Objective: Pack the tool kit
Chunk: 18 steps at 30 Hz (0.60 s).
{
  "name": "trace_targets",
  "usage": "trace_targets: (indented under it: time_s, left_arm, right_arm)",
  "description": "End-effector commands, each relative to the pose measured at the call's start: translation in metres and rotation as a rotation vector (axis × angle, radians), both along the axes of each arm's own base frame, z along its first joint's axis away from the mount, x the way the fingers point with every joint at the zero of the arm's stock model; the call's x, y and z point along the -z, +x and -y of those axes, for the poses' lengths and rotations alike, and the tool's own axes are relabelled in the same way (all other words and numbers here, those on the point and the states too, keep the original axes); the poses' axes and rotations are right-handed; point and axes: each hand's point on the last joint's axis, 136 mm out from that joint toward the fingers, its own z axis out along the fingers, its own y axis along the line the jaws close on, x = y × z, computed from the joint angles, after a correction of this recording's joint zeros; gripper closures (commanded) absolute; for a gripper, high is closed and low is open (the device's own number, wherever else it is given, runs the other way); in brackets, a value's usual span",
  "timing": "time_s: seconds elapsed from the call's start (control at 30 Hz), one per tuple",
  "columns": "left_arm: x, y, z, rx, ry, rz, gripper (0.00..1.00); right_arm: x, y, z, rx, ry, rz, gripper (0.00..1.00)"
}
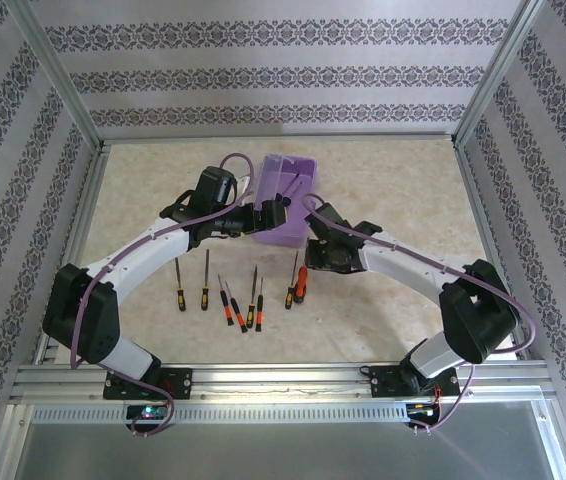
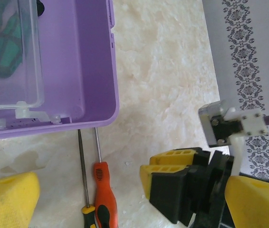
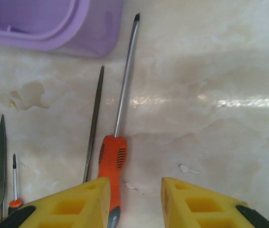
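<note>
Our right fingers [image 3: 82,202] stand apart above the orange-red screwdriver [image 3: 113,159] on the desk [image 3: 220,71], its tip beside the purple box [image 3: 49,28]; nothing is clamped. We should centre on the handle, which lies nearer one finger, before squeezing. Our left fingers [image 2: 6,199] are spread and empty.

The scene is lit brightly and evenly from above, and only soft, faint shadows are cast on the counter [image 1: 393,190]. In the right wrist view, streaks of white glare are seen on the glossy surface right of the orange screwdriver [image 3: 113,159]. The right gripper [image 3: 135,190] is rendered slightly soft at the bottom edge of that view.
</note>
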Motion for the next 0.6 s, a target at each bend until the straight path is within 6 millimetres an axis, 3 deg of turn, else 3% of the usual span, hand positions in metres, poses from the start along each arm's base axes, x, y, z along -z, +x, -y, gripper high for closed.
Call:
trace_targets:
  time_s: [0.0, 0.17, 0.37, 0.57]
  left_arm:
    - [-0.001, 0.003, -0.002, 0.002, 0.027, 0.011, 0.0]
    - [0.002, 0.004, -0.004, -0.001, 0.048, 0.011, 0.0]
    - [0.001, 0.005, -0.006, -0.006, 0.064, 0.022, 0.0]
    - [-0.003, 0.004, -0.007, -0.007, 0.064, 0.032, 0.0]
  right_arm:
    - [0.017, -0.005, -0.004, 0.039, -0.013, -0.041, 0.65]
    - [0.036, -0.015, -0.019, 0.042, -0.011, -0.089, 0.57]
    - [0.051, -0.019, -0.032, 0.035, -0.006, -0.126, 0.56]
    - [0.063, -0.022, -0.021, 0.096, -0.044, -0.11, 0.57]
